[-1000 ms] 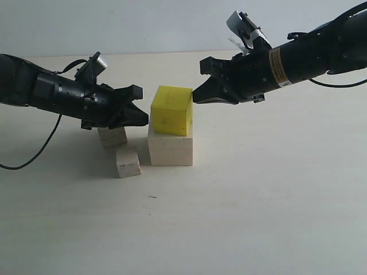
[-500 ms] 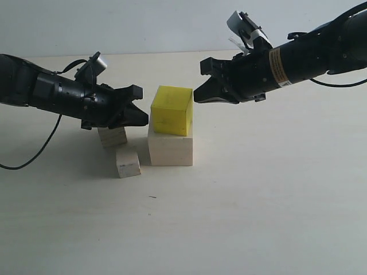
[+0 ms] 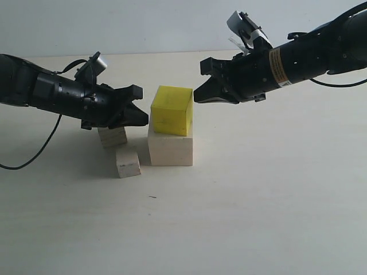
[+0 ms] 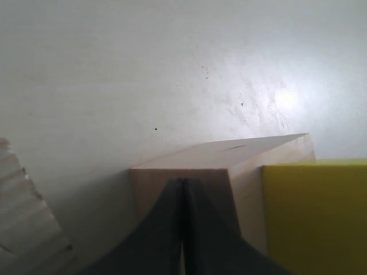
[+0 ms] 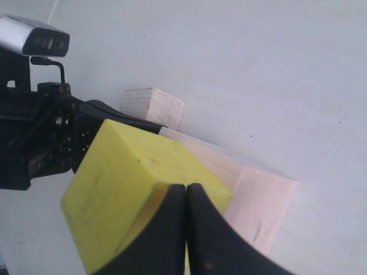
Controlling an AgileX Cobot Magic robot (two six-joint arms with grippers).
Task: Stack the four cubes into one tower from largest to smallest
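No opening is needed yet: the left end effector [image 3: 142,118], closed like the right end effector [image 3: 198,95], should stay still for now; the yellow cube [image 3: 171,110] sits just ahead.

Stack, mid-counter [image 3: 258,217]: bright yellow medium cube [image 3: 171,110] atop large pale wood cube [image 3: 170,150]. Loose, left of stack: layered-grain plywood cube [image 3: 112,137], smallest pale wood cube [image 3: 128,161] nearer the front edge. Flanking yellow cube, empty: left claw [image 3: 143,119], right claw [image 3: 198,95].

Black arms [image 3: 51,91], yellow label [image 3: 276,66], white cameras [image 3: 243,26]
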